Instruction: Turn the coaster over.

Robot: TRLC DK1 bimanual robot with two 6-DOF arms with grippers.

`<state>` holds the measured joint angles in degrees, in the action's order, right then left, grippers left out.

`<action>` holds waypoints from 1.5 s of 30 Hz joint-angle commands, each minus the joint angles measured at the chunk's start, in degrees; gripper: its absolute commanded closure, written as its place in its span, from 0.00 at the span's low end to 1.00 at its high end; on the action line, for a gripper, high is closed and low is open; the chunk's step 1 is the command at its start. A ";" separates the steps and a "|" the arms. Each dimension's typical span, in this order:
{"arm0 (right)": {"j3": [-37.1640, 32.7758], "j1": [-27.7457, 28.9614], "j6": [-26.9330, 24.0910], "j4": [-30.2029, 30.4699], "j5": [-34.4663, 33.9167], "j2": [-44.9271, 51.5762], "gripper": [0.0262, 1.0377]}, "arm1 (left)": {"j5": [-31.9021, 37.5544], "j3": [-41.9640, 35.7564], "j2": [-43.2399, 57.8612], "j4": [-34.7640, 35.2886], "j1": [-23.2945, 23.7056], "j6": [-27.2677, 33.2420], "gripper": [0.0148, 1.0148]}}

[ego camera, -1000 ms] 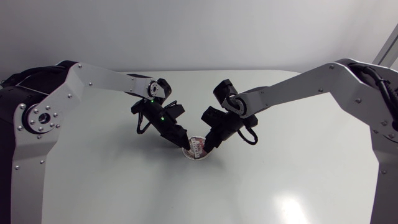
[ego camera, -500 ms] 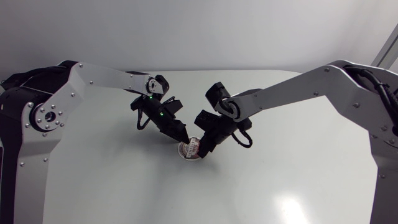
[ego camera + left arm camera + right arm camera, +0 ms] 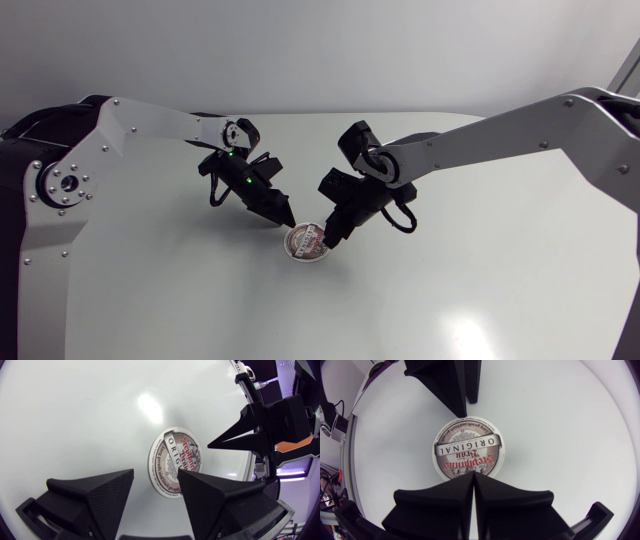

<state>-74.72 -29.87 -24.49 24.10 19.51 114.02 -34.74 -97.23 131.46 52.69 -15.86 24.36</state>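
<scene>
We are holding our right gripper [image 3: 328, 240] pressed narrow, its two wedge fingers meeting at the tips with a thin sliver of gap showing behind them. In the right wrist view the joined tips [image 3: 472, 476] are sitting at the near rim of the coaster [image 3: 468, 450], and we cannot tell whether they are touching it or hanging just above it. Our left gripper [image 3: 283, 218] is standing wide, with a clear gap between its fingers and nothing in its grasp. In the left wrist view the coaster [image 3: 176, 462] is lying ahead of that gap [image 3: 156, 477], nearer the one finger, whose tip is overlapping its rim. Beyond the coaster our right gripper [image 3: 220, 444] is pointing its tip toward it.

In the head view the coaster [image 3: 307, 242] is lying flat on the white table [image 3: 450, 280], just below the middle of the frame, printed face up, round with a pale rim. The two grippers are flanking it, the left one just up and to the left of it, the right one at its right edge. In the right wrist view our left gripper [image 3: 466, 407] is showing past the far rim of the coaster. Our left arm is coming in from the left edge of the frame, and our right arm from the upper right.
</scene>
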 commanded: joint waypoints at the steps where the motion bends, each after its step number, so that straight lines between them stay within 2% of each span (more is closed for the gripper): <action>1: 2.03 0.16 -0.12 1.22 0.18 -0.64 0.98 | -0.50 1.43 -1.38 0.31 -0.40 0.60 0.39; 16: 3.35 -0.72 -0.12 -2.30 0.36 4.90 0.98 | -0.50 2.75 -1.64 0.22 0.21 0.95 0.39; 19: 2.82 -1.07 0.06 -2.30 0.36 5.34 0.98 | -0.59 2.84 -1.64 0.31 0.12 0.95 0.32; 29: 1.77 -1.16 -0.03 -1.86 0.27 6.13 0.98 | -0.59 4.07 -1.91 0.84 -0.31 1.30 0.32; 39: 1.94 -1.95 0.23 -2.04 0.18 6.92 0.98 | -0.94 6.00 -1.38 1.28 -2.78 1.74 0.32; 45: 2.30 -2.12 0.15 -2.12 0.09 6.92 0.98 | -0.50 7.23 -2.26 3.92 -2.95 3.50 0.33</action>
<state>-73.71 -31.14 -24.49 21.45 19.97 117.60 -34.54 -92.73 129.34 54.48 -17.37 26.11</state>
